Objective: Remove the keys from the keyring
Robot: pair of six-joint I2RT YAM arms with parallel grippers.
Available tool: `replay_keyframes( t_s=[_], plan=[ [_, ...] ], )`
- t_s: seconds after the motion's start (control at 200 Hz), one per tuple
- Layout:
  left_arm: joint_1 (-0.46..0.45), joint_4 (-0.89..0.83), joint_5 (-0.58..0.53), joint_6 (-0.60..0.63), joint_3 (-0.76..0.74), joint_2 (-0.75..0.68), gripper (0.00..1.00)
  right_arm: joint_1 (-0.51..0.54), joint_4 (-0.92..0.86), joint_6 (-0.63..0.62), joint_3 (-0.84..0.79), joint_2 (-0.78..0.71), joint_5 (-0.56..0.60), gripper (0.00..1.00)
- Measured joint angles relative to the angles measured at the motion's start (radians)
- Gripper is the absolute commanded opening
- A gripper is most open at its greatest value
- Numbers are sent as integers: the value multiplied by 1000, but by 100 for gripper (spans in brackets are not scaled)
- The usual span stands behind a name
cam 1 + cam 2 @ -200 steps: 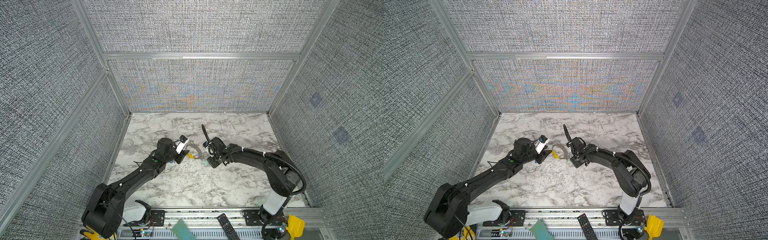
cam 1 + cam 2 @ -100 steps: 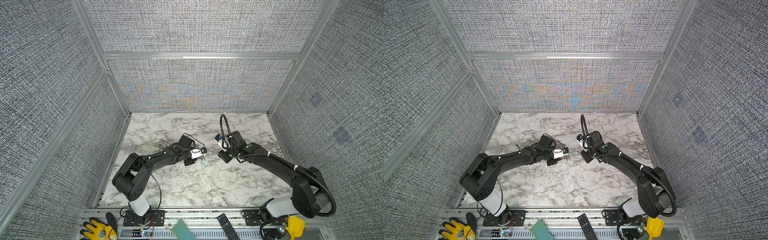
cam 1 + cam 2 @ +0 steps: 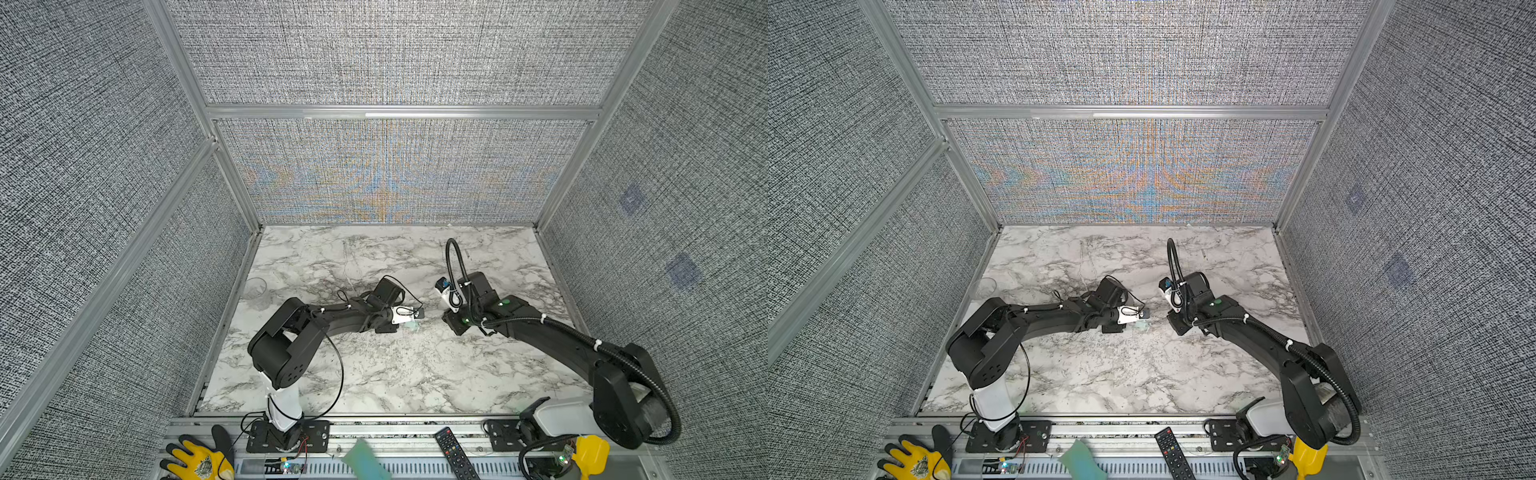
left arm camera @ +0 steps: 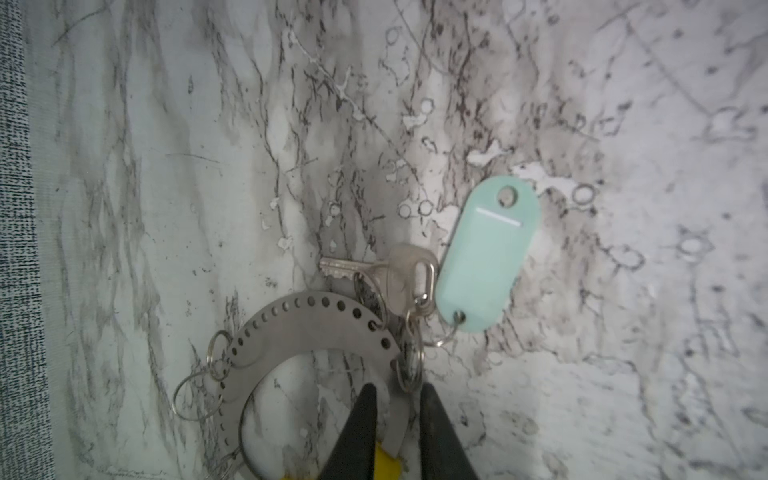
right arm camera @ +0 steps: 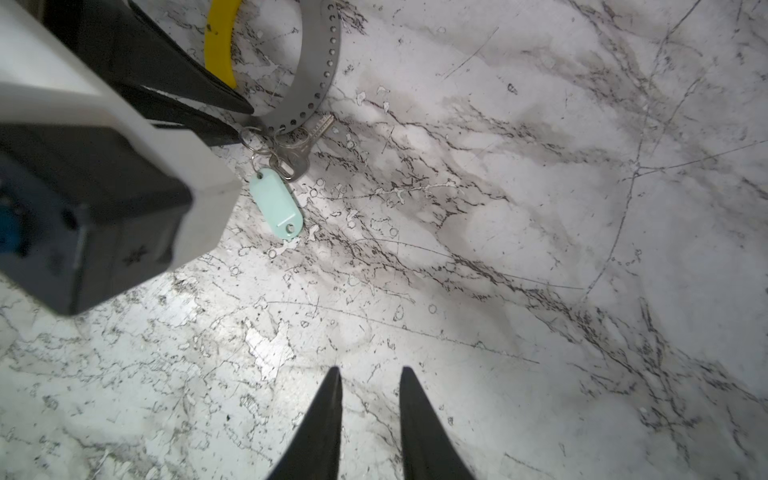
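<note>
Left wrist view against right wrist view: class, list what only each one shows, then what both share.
Only the left wrist view: two bare thin wire rings at the far end of the grey perforated metal keyring, and a strip of grey woven wall. Only the right wrist view: the right gripper, open over white marble tabletop. Both: the left gripper with its jaws either side of the keyring's band, the yellow section, the silver metal key and the pale mint-green oval plastic tag.
</note>
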Motion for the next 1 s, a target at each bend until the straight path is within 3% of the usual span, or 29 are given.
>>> replay_keyframes(
  t_s=[0.315,0.635,1.001],
  plan=[
    [-10,22,-3,15,15,13,19,-8,6,-5,0,18,-13,21],
    [-11,21,37,27,24,18,0,-22,11,-15,-5,23,-22,16],
    [-8,9,49,-41,15,-89,0,-58,27,-16,-24,-23,-48,16]
  ],
)
